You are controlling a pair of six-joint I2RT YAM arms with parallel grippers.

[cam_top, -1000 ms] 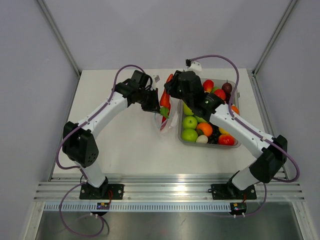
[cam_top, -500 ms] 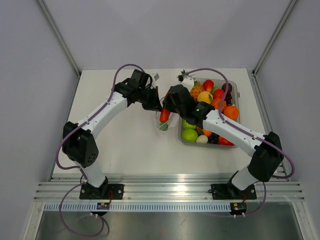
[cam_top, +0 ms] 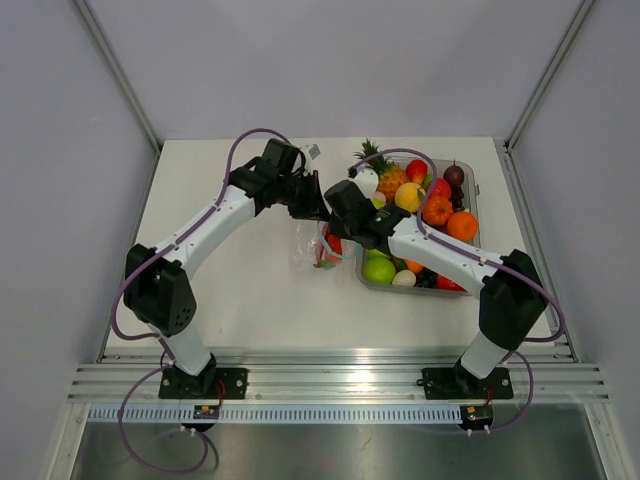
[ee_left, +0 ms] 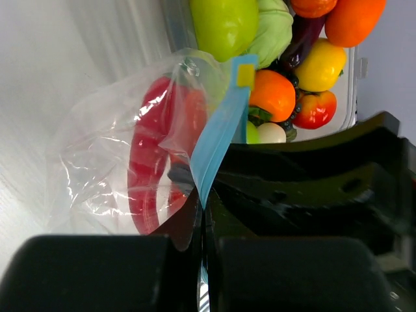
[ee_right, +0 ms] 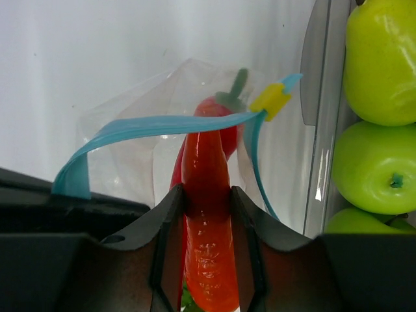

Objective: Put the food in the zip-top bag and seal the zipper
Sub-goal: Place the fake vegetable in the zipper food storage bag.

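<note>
Right claw, half-closed, grips the orange piece.

We note bright, even lighting and only soft shadows. Glare streaks the zip-top bag; wrist-view foregrounds are blurred.

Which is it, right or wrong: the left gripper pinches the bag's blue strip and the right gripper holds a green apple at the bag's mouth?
Wrong on one point: the right gripper holds the orange piece, not a green apple; the right wrist view shows it. The rest stands.
</note>
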